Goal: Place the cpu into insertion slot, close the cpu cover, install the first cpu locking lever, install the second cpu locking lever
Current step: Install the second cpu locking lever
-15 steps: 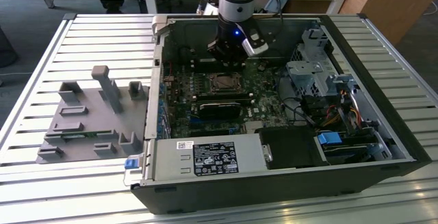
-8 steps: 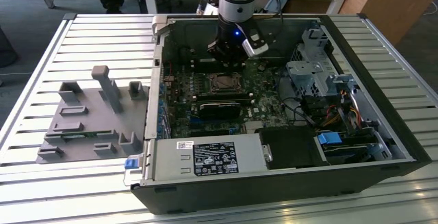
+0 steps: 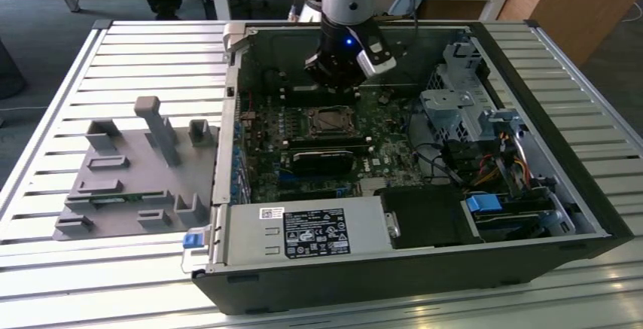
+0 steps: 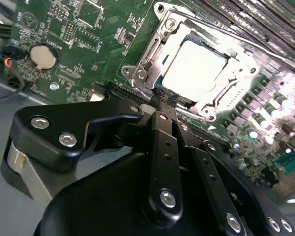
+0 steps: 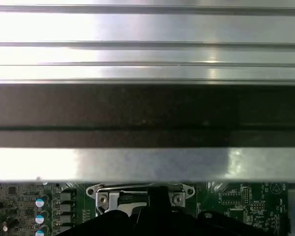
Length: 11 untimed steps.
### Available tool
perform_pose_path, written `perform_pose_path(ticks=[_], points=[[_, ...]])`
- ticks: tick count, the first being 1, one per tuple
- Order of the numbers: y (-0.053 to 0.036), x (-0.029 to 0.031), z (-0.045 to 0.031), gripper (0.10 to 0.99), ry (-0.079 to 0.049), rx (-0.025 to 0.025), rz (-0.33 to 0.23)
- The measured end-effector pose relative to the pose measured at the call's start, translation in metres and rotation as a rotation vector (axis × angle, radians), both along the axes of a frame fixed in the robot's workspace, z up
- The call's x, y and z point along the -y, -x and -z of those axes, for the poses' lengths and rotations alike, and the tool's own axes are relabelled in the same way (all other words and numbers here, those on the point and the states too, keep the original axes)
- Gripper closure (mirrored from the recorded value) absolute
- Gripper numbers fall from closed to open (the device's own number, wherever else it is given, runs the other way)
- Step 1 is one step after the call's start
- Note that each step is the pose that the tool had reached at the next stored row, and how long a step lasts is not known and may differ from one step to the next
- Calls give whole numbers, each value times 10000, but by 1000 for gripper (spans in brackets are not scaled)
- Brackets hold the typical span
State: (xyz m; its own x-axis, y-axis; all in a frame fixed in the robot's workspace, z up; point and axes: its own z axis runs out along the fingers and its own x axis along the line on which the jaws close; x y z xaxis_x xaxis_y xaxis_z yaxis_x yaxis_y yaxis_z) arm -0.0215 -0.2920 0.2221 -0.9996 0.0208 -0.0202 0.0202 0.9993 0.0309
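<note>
Pincer (image 4: pixel 163 101) clenched empty beside the insertion slot (image 4: pixel 152 64); cpu (image 4: pixel 194 66) seated, cpu cover (image 4: pixel 231 81) down, levers seemingly unlatched.

The exterior view is evenly and softly lit, bright on the slatted desk (image 3: pixel 562 73), whose pale ribs carry a mild sheen. The inside of the computer case (image 3: pixel 422 284) is darker, and its far corner under the arm sits in shadow. A small blue light glows on the arm's wrist.

In the second wrist view, strong glare washes out the cpu (image 4: pixel 196 66) to near white and bleaches the green board (image 4: pixel 265 98) beside it. The black tool (image 4: pixel 165 98) is close to the lens, dim and slightly soft.

In the first wrist view, the metal slats (image 5: pixel 147 29) are overexposed, with 2 bright reflections, above a dark band.
</note>
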Motion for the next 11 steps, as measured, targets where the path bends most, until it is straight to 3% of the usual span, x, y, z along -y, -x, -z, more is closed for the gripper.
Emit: perform_pose_path(ticks=[3, 9, 11], points=[[0, 0, -57, 980, 1, -1, -1], [0, 28, -58, 980, 1, -1, -1], [0, 65, -57, 980, 0, 0, -1]])
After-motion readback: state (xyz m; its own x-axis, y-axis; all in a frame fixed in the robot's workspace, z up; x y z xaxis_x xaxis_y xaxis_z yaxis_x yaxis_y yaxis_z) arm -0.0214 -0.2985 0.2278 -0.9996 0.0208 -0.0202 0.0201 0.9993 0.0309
